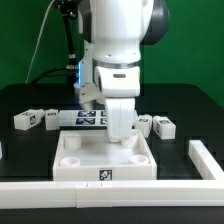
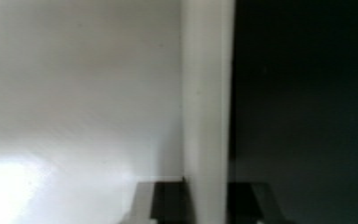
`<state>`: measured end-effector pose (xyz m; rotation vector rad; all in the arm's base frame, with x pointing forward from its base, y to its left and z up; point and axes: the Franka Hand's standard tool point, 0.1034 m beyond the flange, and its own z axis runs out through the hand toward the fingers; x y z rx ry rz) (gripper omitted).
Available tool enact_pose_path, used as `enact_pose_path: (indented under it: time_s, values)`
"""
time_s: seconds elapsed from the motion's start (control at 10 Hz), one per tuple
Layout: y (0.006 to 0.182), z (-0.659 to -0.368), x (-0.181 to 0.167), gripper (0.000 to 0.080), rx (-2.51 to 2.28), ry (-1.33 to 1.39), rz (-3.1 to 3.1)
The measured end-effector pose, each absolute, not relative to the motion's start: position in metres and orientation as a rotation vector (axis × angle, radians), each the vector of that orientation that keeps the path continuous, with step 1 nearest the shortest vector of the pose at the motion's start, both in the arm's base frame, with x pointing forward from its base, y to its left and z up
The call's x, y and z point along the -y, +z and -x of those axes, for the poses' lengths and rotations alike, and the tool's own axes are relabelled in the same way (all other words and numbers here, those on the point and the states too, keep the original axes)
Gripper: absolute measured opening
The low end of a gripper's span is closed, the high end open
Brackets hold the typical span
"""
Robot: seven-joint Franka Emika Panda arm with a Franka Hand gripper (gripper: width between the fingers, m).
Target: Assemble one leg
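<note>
The tray's far wall stands upright between the gripper (image 2: pixel 206 196) fingers (image 2: pixel 165 202), which are closed narrowly on it. It is held with white tray on one side and black counter (image 1: pixel 25 150) on the other. Four legs (image 1: pixel 25 120) lie beyond the tray, two on each side of the arm (image 1: pixel 115 40).

Despite blur in the wrist view, the hand (image 2: pixel 208 204) grips the tray's far wall; the arm (image 1: pixel 115 40) covers part of the marker board (image 1: pixel 80 119).
</note>
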<state>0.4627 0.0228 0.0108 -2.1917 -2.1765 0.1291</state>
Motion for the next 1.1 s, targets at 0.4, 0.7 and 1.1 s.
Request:
enact_pose_path:
  time_s: [0.4, 0.7, 1.1]
  values:
    - [0.012, -0.487, -0.061, 0.0072, 2.139, 0.096, 2.250]
    - [0.015, -0.498, -0.083, 0.0069, 2.177, 0.069, 2.216]
    - [0.015, -0.502, -0.091, 0.0067, 2.186, 0.070, 2.196]
